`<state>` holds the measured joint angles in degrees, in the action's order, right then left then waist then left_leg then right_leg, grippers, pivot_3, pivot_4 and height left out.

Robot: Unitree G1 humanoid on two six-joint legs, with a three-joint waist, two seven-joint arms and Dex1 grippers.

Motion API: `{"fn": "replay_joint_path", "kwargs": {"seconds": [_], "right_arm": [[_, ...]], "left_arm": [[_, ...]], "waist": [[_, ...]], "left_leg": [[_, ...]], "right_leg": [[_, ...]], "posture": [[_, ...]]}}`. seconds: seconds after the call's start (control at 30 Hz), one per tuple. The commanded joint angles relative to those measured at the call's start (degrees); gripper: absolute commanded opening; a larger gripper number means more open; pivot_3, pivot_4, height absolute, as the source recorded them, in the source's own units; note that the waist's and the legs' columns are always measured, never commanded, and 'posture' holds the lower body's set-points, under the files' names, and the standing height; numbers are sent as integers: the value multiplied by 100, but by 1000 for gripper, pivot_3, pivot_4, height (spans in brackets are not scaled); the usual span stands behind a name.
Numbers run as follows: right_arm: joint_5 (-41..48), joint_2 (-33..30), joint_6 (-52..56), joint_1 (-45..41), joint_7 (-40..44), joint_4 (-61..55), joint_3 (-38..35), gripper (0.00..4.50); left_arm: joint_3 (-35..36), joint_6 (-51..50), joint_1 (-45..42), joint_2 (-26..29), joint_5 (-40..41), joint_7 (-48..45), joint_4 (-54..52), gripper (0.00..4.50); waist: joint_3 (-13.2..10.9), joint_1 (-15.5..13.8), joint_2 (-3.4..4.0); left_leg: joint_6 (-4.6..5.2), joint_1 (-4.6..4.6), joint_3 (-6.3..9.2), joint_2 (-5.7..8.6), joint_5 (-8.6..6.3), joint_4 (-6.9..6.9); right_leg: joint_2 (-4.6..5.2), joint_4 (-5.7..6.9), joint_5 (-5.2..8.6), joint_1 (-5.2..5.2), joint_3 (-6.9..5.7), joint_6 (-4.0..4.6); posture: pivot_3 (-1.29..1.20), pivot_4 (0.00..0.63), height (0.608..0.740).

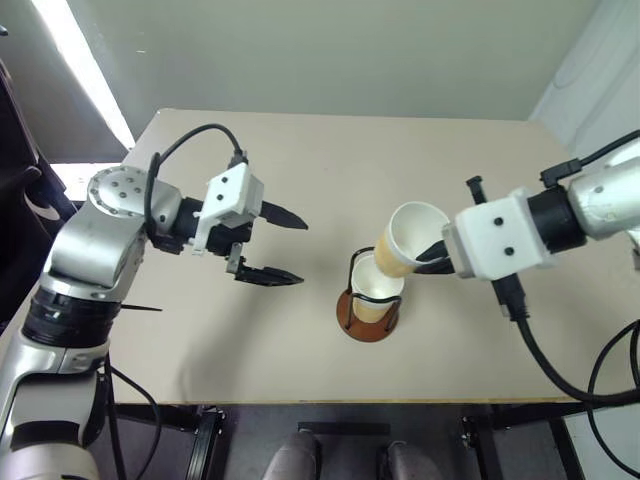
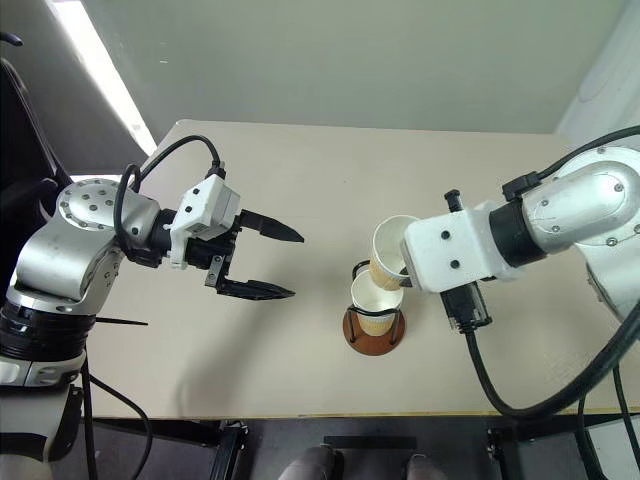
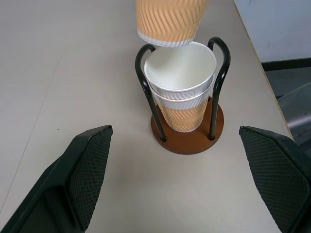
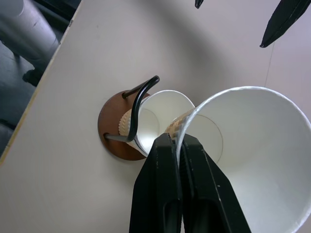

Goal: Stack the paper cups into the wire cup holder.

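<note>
The wire cup holder [image 1: 349, 318] stands on its round brown base near the table's front, right of centre. Two nested paper cups [image 3: 180, 73] sit upright inside its black loops. A third paper cup [image 1: 410, 238] hangs tilted just above them, its mouth facing up and toward me. My right gripper [image 4: 177, 141] is shut on this cup's rim, one finger inside and one outside. To the left of the holder, my left gripper [image 1: 300, 252] is open and points at it, with a clear gap of table between. Its fingers [image 3: 90, 170] flank the holder from a distance.
The beige table [image 1: 300, 150] stretches far behind and to the left of the holder. Its front edge runs close below the holder's base. A black cable [image 1: 530, 335] hangs from my right wrist over the table's front right part.
</note>
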<state>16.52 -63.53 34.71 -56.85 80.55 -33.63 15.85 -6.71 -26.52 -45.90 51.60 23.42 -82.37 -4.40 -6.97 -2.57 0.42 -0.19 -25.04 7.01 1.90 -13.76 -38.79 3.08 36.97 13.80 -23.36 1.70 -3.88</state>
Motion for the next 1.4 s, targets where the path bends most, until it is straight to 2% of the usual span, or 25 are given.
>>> {"fn": "replay_joint_path", "kwargs": {"seconds": [0.03, 0.43, 0.67, 0.77, 0.87, 1.0, 1.17, 1.3, 1.4], "right_arm": [[-119, 78, -144, -48, 64, 48, 48, 25], [-97, 291, -110, 309, 122, -194, 159, 25], [-462, 424, -342, 455, 32, -64, 350, 25], [-550, 524, -382, 455, -14, -6, 351, 585], [-618, 663, -397, 395, -117, 105, 317, 1626], [-638, 776, -337, 263, -204, 296, 201, 1626], [-231, 948, 291, 199, -595, 481, -361, 1626], [347, 1282, 1295, 457, -1324, 695, -1259, 1626], [742, 1886, 2040, 879, -2279, 919, -2324, 1626]], "left_arm": [[130, 37, -55, 45, 34, -4, -100, 4500], [138, 18, -49, 23, 48, 41, -117, 4500], [124, 33, -65, -7, 24, 74, -123, 4500], [128, 27, -66, -6, 20, 83, -130, 4500], [133, 22, -67, -5, 13, 94, -135, 4500], [128, 28, -75, -20, 1, 109, -121, 4500], [147, 34, -41, -43, 7, 160, -128, 4500], [181, 50, 99, -36, 34, 220, -184, 4500], [206, 196, 217, -24, -100, 344, -108, 4500]], "waist": [[0, 3, 0], [0, 3, 0], [0, 4, 0], [0, 4, 0], [0, 8, 0], [0, 6, 0], [0, 5, 0], [0, 1, -1], [2, 0, -9]], "left_leg": [[0, 0, 0, 0, 0, 0], [-1, 1, 0, 0, 0, 5], [-1, 1, -1, -1, 1, 5], [-1, 1, -1, -1, 1, 6], [-1, 2, -1, -1, 1, 6], [-1, 2, -1, -1, 1, 7], [-2, 1, 0, -1, 1, 9], [-3, 2, -3, 0, 2, 11], [-7, 5, 0, 0, 3, 16]], "right_leg": [[0, 0, 0, 0, 0, 0], [0, -1, 1, -1, 0, 2], [1, 0, 1, -1, 0, 2], [0, -1, 1, -1, 0, 2], [0, -1, 1, 0, 0, 2], [0, -1, 1, -1, 0, 3], [0, -1, 1, -1, 0, 3], [1, -2, 1, 0, 1, 3], [0, -4, 1, 0, 0, 3]], "posture": [[0, 150, 740], [0, 150, 740], [0, 150, 740], [0, 150, 740], [0, 150, 740], [0, 150, 740], [0, 150, 740], [0, 150, 740], [0, 150, 740]]}}
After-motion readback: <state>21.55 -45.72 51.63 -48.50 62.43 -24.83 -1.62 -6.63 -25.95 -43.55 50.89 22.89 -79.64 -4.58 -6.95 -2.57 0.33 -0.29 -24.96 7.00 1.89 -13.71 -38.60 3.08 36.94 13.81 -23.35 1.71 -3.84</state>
